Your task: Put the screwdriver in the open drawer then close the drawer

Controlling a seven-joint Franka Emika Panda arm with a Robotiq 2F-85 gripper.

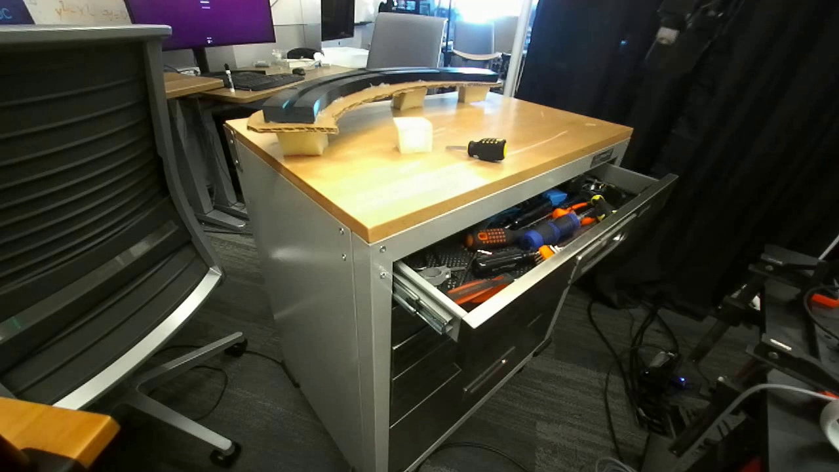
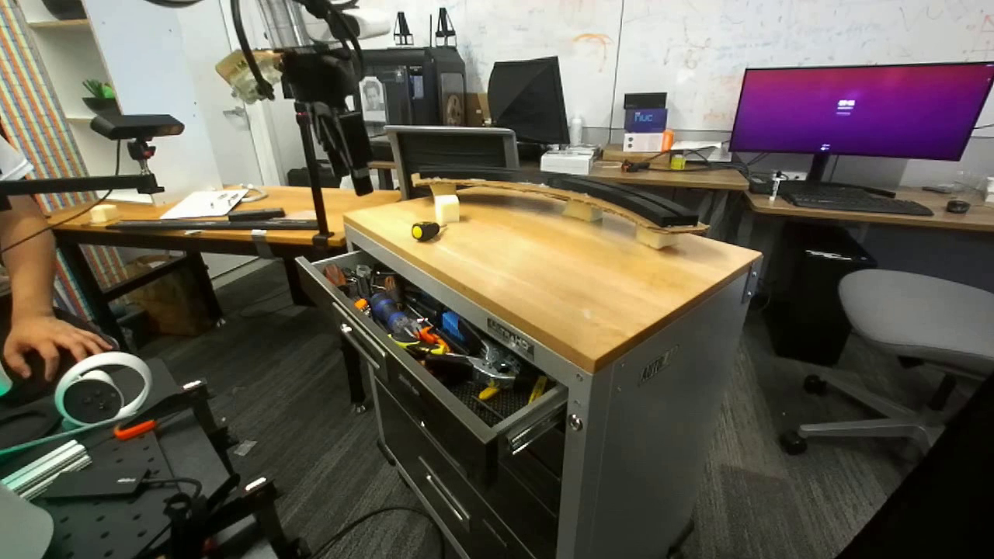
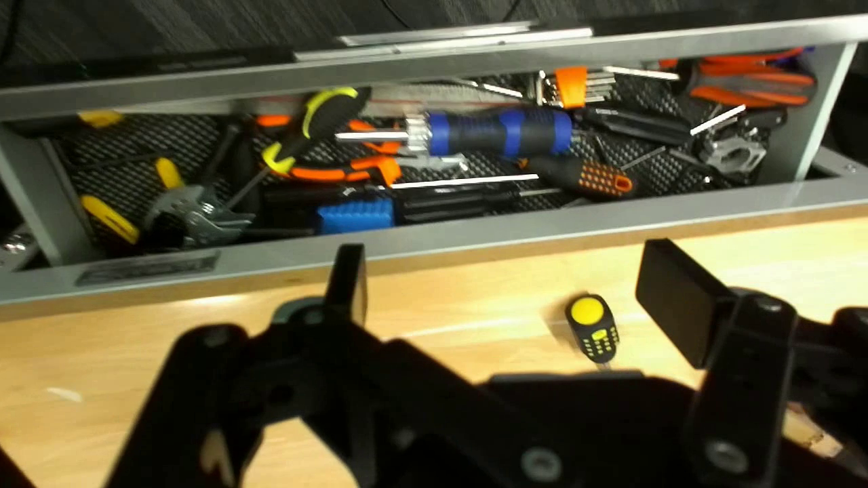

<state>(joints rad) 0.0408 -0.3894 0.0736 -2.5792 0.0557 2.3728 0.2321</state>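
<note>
The screwdriver is short, with a stubby black and yellow handle. It lies on the wooden cabinet top near the drawer-side edge, and also shows in an exterior view and the wrist view. The top grey drawer is pulled out and full of tools; it shows too in an exterior view and the wrist view. My gripper is open and empty above the top. The screwdriver lies below, between the finger lines, nearer the right finger; its shaft is mostly hidden. The gripper hangs above the far end in an exterior view.
A cream foam block stands beside the screwdriver. A curved black track on cardboard and foam blocks runs along the back of the top. Blue-handled and orange-handled tools lie in the drawer. A person's hand is off to the side.
</note>
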